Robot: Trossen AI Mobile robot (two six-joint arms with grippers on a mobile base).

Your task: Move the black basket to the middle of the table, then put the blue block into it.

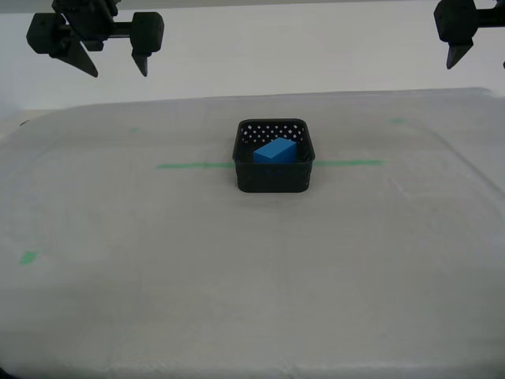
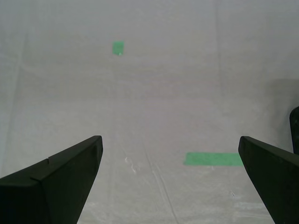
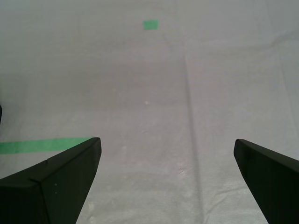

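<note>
Exterior view: broad surface (image 1: 158,316) under whitish-grey cloth, pale plain wall behind its far edge. Thin green tape line (image 1: 193,166) across the cloth, passing behind the black basket (image 1: 274,180), which sits on that line near the middle of the surface. Blue block (image 1: 275,151) inside the basket, tilted, resting against the far wall. Small green tape marks well apart from the basket: one nearer the camera toward the exterior view's left (image 1: 29,257), two fainter ones beyond the basket on either side. Nothing else close around the basket. My second pincer (image 1: 117,69) raised high above the cloth, beyond the basket on the exterior view's left, fingers pointing down and spread apart, nothing between them. My first pincer (image 1: 478,55) equally high on the exterior view's right, partly cut off by the frame edge.

Second wrist view: my second pincer (image 2: 170,154) wide apart over bare cloth, a stub of the green line (image 2: 212,158) and a dark sliver of the basket (image 2: 295,130) to one side.

First wrist view: my first pincer (image 3: 167,154) likewise wide apart and empty, over bare cloth, a green line end (image 3: 44,145) and one small mark (image 3: 150,24).
</note>
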